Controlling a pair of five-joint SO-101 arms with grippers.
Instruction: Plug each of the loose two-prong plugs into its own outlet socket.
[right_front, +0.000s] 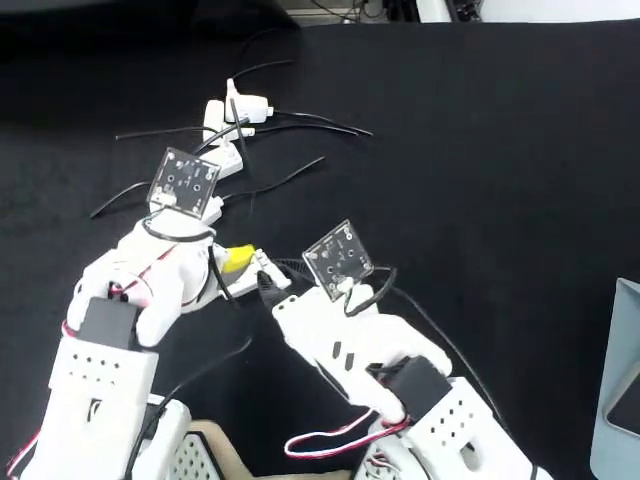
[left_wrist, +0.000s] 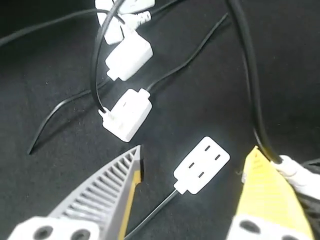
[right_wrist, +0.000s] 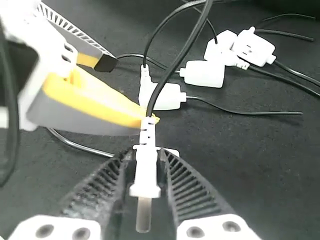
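Observation:
My right gripper (right_wrist: 146, 156) is shut on a white two-prong plug (right_wrist: 145, 172), whose prongs point back toward the wrist camera while its black cable (right_wrist: 165, 75) runs away over the table. My left gripper (left_wrist: 196, 152) is open, its grey and yellow fingers (left_wrist: 262, 185) on either side of a white outlet socket (left_wrist: 201, 158) lying face up on the black cloth. In the high view the left gripper (right_front: 238, 260) and right gripper (right_front: 268, 283) are close together near the table's middle, with the plug (right_front: 270, 268) between them.
More white sockets and plugs with thin black cables lie farther out (left_wrist: 127, 114) (left_wrist: 129, 56) (right_front: 240, 108). The left arm's yellow finger (right_wrist: 95, 102) sits just beyond the held plug. A grey-blue object (right_front: 615, 400) stands at the right edge.

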